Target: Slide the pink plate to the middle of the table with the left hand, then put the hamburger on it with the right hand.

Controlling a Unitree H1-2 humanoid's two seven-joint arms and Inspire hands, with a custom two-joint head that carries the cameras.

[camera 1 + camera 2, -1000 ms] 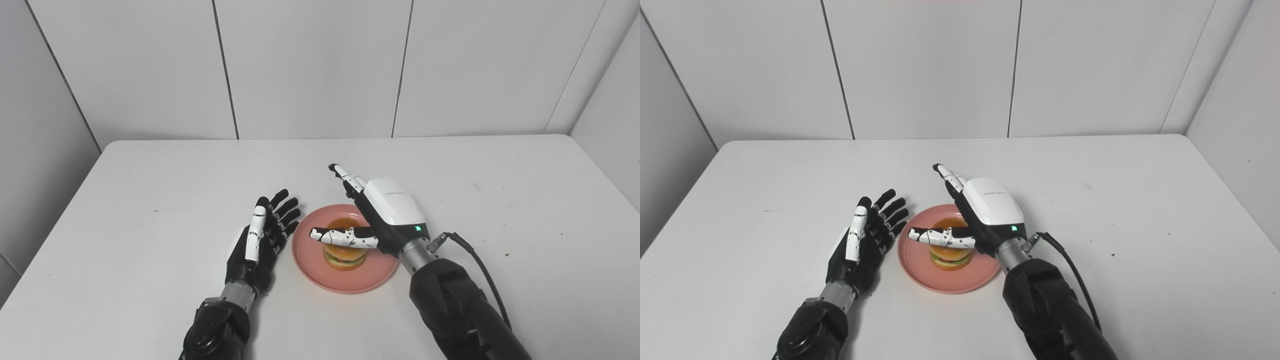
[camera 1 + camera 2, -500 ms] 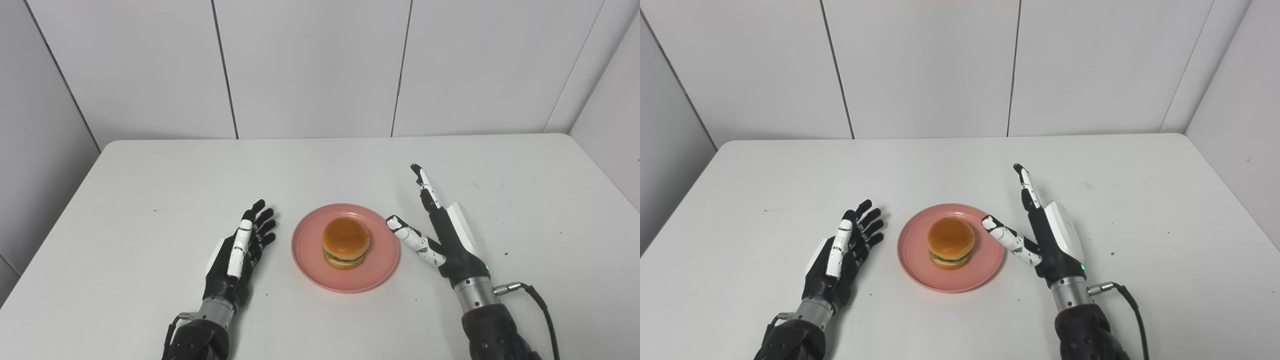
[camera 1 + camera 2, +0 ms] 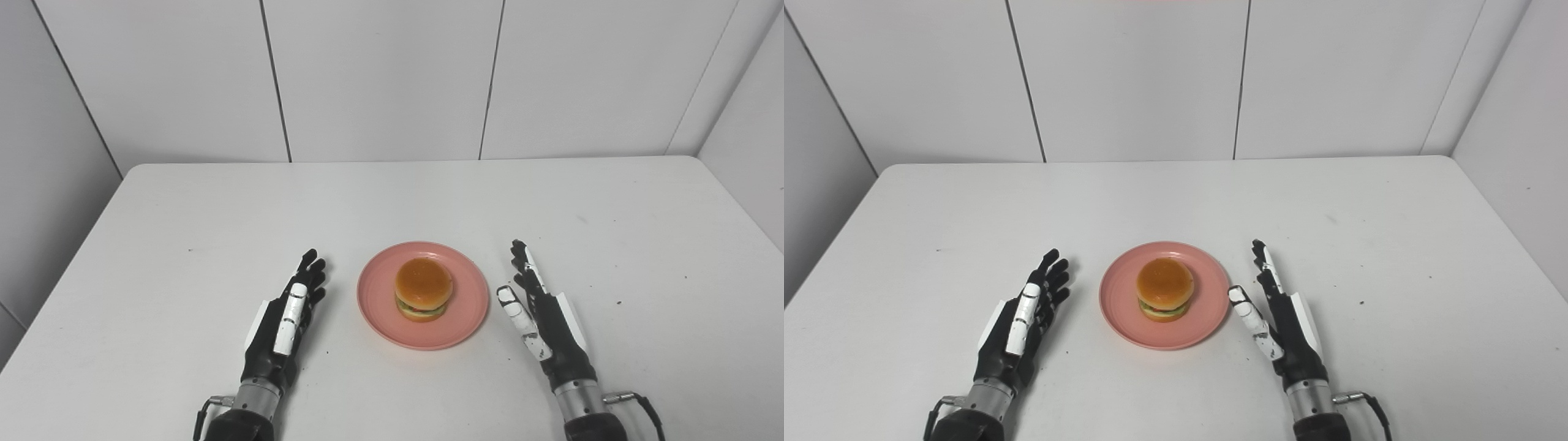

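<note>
- Left eye view showed the hamburger (image 3: 424, 296) sitting upright on the pink plate (image 3: 380, 306), near the middle of the table (image 3: 184, 214).
- The plate lay between the two hands, about as near to one as the other.
- The left hand (image 3: 283, 321) and right hand (image 3: 545, 321) both rested apart from it, fingers spread, holding nothing.
- By my reckoning, nothing was left to place.

This looks like a robot test cell in a lab rather than a home or kitchen. A plain white table (image 3: 184, 202) with rounded far corners stands boxed in by bare white wall panels (image 3: 380, 79) with dark seams, which close in along its far, left and right edges.
</note>
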